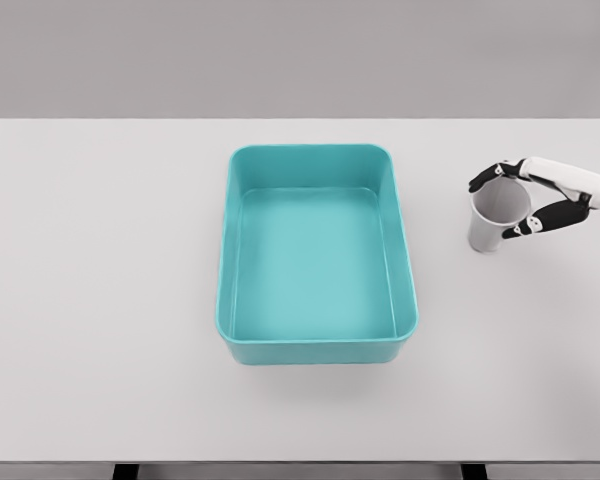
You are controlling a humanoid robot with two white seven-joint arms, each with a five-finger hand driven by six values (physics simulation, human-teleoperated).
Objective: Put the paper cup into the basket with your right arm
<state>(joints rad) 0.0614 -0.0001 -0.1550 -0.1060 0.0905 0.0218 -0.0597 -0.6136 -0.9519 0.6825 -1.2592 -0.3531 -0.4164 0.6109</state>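
A white paper cup point(484, 236) stands upright on the white table point(100, 300), to the right of the teal basket point(318, 352). My right hand point(492, 208) reaches in from the right edge and wraps the cup near its rim, with fingers on the far side and the thumb on the near side. The cup's base looks to be on the table. The basket is a rectangular tub with rounded corners at the table's centre, and nothing lies inside it. A gap of bare table separates cup and basket. My left arm does not show.
The table's far edge runs along the top, its near edge along the bottom. The basket's right wall point(405, 260) stands between the cup and the tub's interior.
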